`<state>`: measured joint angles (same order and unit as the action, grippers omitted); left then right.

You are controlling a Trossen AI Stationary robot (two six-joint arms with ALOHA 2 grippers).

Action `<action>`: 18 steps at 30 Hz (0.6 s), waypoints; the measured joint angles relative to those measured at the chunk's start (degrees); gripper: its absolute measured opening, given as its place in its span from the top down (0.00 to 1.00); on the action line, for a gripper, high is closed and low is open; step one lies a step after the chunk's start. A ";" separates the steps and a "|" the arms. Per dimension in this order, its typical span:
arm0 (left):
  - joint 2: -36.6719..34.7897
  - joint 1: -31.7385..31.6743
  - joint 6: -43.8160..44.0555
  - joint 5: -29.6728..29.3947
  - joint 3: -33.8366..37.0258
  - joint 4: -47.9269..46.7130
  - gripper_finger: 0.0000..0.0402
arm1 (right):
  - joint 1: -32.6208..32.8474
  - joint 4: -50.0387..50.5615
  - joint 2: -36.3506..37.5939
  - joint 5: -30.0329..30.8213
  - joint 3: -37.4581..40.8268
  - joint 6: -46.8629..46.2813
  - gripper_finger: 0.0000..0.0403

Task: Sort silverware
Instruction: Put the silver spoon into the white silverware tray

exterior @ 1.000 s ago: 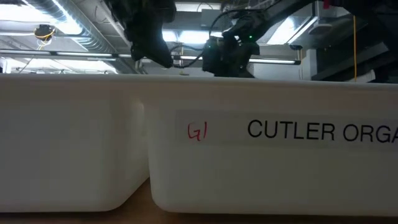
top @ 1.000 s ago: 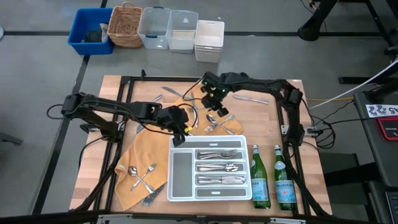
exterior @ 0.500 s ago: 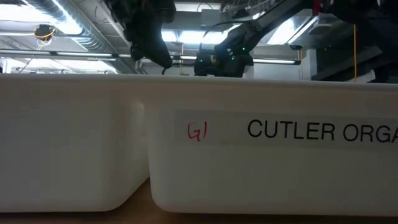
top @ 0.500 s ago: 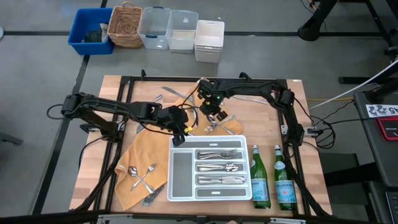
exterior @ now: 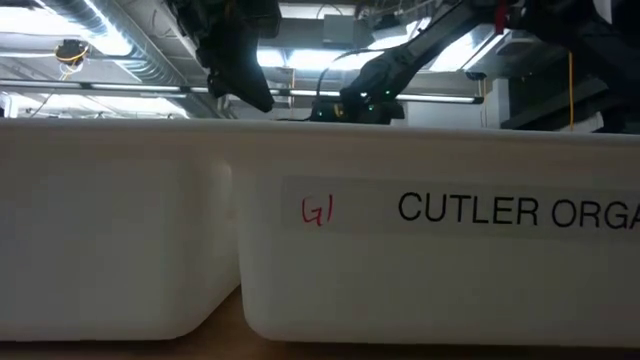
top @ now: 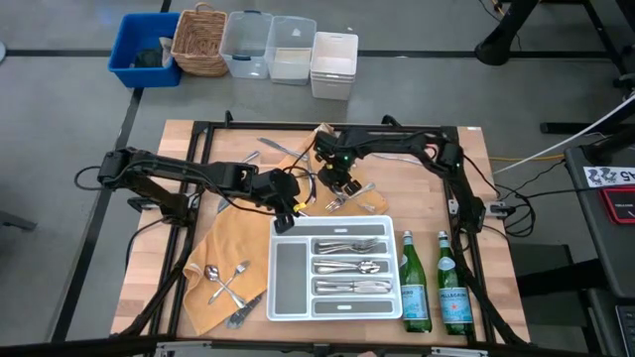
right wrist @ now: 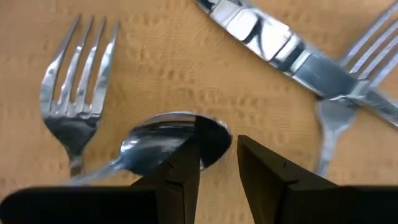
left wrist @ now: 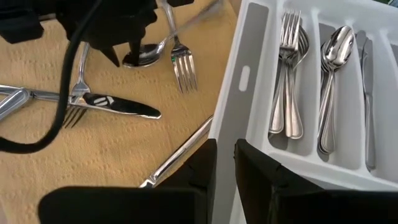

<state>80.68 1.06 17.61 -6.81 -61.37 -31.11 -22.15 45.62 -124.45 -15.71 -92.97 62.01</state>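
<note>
About half of the silverware (top: 347, 266) already lies sorted in the white tray (top: 288, 288), by my count. Many pieces remain on the orange cloth (top: 223, 243) and the surface. My right end effector (right wrist: 214, 165) straddles a spoon (right wrist: 168, 146) bowl, fingers parted, not yet grasping. My left end effector (left wrist: 224, 158) hovers, narrowly parted and empty, beside the tray.
</note>
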 joint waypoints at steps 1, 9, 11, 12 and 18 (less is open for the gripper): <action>0.00 0.00 0.00 0.00 0.00 -0.01 0.89 | 0.00 0.23 -0.31 -0.09 0.00 0.00 0.73; 0.00 0.00 0.00 0.00 -0.01 -0.02 0.89 | 0.00 0.25 -0.43 0.35 0.00 0.00 0.73; 0.00 0.00 0.00 0.00 -0.01 -0.02 0.89 | 0.02 0.53 -0.43 0.88 0.00 -0.06 0.73; 0.00 0.00 0.00 0.00 -0.01 -0.02 0.89 | 0.02 0.80 -0.43 1.34 0.00 -0.16 0.73; 0.04 0.00 -0.85 0.00 -0.01 -0.01 0.89 | 0.02 3.02 -0.43 3.76 -0.12 -1.79 0.73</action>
<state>80.73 1.06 16.75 -6.81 -61.39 -31.13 -22.13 48.64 -124.88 -11.95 -93.09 60.23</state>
